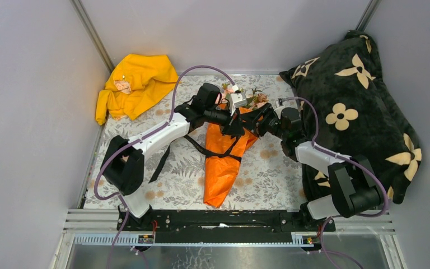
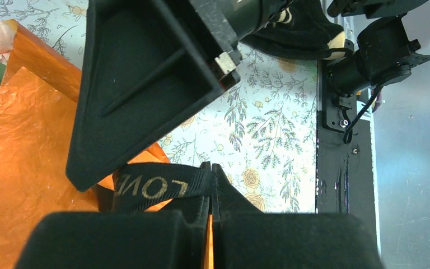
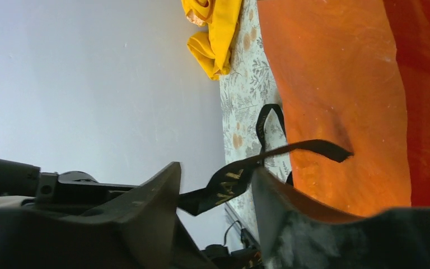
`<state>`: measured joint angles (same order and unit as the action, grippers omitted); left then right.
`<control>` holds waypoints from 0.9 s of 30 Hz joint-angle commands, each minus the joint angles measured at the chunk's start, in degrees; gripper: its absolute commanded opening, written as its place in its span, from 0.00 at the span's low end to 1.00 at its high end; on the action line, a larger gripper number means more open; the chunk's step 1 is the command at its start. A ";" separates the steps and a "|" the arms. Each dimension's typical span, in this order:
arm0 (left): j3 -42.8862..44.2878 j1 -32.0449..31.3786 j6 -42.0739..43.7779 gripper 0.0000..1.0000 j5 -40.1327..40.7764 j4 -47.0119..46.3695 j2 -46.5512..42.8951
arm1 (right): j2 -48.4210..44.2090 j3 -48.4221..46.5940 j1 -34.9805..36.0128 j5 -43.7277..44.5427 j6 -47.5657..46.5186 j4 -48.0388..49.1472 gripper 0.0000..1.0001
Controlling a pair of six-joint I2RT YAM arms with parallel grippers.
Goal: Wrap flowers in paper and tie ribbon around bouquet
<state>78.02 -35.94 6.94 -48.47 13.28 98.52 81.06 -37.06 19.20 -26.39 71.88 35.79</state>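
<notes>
The bouquet lies mid-table: an orange paper cone (image 1: 222, 165) with pink flowers (image 1: 253, 100) and green leaves at its far end. The black ribbon (image 1: 217, 153) with gold lettering runs across the cone. My left gripper (image 1: 236, 121) hovers over the cone's upper part, shut on the ribbon (image 2: 157, 185) at its fingertips (image 2: 211, 168). My right gripper (image 1: 257, 121) faces it closely, and one broad finger (image 2: 145, 84) fills the left wrist view. It is open (image 3: 215, 174), and a span of ribbon (image 3: 232, 180) crosses the gap, its loose end lying against the paper (image 3: 341, 101).
A yellow cloth garment (image 1: 134, 84) lies at the back left corner. A black pillow (image 1: 358, 101) with cream flower shapes fills the right side. The printed floral tablecloth (image 1: 274, 174) covers the table. Grey walls close in on three sides.
</notes>
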 commanded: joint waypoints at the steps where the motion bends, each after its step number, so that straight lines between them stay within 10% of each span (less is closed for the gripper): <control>1: 0.39 0.00 -0.42 0.00 -0.81 -2.49 0.46 | 1.37 -1.82 0.84 -2.14 3.48 7.59 0.44; 5: 0.24 0.00 0.32 0.00 -0.20 -1.74 0.24 | 0.10 -1.62 0.84 -1.37 2.65 6.20 0.00; 9: 0.59 0.00 3.13 0.00 1.19 2.44 -0.20 | -3.50 -2.67 0.66 2.71 -3.36 -2.68 0.00; 13: 2.75 0.09 16.16 0.70 8.14 16.95 -1.41 | -8.34 -6.71 0.66 7.51 -14.10 -14.66 0.00; 18: -3.01 4.73 35.62 0.98 23.84 28.48 -5.80 | -13.45 -12.69 0.66 11.44 -26.17 -26.67 0.00; 27: -13.83 22.27 34.51 0.99 42.14 16.66 0.30 | -11.19 -16.63 0.75 6.82 -30.25 -28.77 0.00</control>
<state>67.35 -17.50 39.64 -16.19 35.24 94.80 68.25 -50.92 19.59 -17.69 45.50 9.02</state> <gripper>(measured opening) 0.986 0.011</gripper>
